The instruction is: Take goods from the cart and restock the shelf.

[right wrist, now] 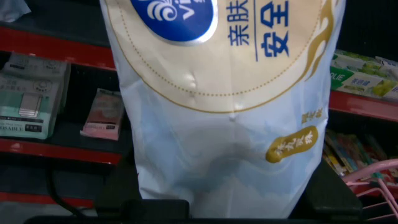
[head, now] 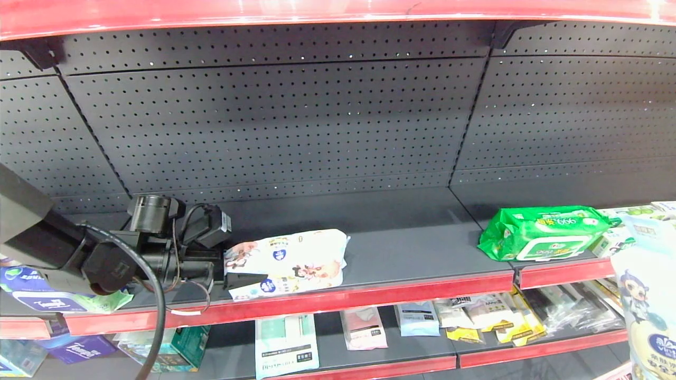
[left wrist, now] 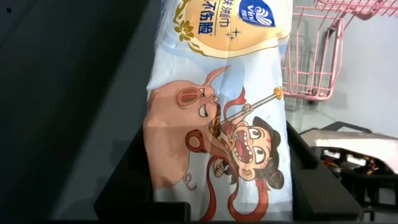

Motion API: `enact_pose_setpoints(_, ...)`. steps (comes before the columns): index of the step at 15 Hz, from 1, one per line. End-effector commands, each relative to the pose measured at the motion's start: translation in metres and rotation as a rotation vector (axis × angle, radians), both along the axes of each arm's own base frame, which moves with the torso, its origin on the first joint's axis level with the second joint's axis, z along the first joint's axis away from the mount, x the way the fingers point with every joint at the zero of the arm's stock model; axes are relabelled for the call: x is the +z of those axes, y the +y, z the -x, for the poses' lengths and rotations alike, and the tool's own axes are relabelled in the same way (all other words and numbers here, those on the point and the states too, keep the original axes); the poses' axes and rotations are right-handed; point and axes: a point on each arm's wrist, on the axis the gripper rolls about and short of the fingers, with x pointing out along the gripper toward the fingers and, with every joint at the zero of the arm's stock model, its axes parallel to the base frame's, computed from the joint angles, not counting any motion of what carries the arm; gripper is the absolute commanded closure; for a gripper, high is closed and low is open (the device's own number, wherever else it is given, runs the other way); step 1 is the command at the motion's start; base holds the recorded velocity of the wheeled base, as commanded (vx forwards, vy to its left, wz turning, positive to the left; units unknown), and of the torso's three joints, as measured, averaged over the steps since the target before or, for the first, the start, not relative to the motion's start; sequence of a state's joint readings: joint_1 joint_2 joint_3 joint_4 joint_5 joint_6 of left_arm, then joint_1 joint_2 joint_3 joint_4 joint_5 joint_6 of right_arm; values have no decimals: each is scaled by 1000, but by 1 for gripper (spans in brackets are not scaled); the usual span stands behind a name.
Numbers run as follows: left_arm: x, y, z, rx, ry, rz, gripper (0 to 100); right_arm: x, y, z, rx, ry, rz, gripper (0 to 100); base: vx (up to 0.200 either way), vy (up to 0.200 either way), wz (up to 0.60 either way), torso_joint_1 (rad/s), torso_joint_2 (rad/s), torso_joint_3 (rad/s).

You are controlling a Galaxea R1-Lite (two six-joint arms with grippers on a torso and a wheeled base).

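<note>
Setting the cartoon pack down well means letting it rest flat on the shelf before the left gripper lets go, then drawing the fingers straight back toward the lower left so the soft bag is not dragged over the red front edge. That gripper is clamped on the pack's left end, and the bag lies on its side at lower centre-left of the head view, close to the front lip. The right gripper is closed around a second white pack, held in the air at the lower right edge. I judge it should go into the bare stretch between the first pack and the green wipes pack. By count there are two white packs, one per gripper, one green wipes pack at right, and one pink cart.
</note>
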State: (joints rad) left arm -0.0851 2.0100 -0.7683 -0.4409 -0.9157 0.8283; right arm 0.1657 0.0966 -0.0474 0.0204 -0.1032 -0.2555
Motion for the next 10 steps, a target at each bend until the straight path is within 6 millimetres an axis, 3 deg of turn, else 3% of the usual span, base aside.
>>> enact_pose_setpoints(1, -4, -1, 0, 10, 35, 4, 100, 0, 0, 0, 0, 2, 1, 100, 0, 0, 0, 0, 0, 0)
enact_pose_setpoints(4, -3, -1, 0, 16, 39, 8, 100, 0, 0, 0, -1, 2, 1, 100, 0, 0, 0, 0, 0, 0)
enact_pose_setpoints(5, -3, -1, -1, 16, 37, 8, 0, 0, 0, 0, -1, 2, 1, 100, 0, 0, 0, 0, 0, 0)
enact_pose_setpoints(10, 9, -1, 1, -1, 20, 43, 0, 0, 0, 0, -1, 3, 0, 100, 0, 0, 0, 0, 0, 0)
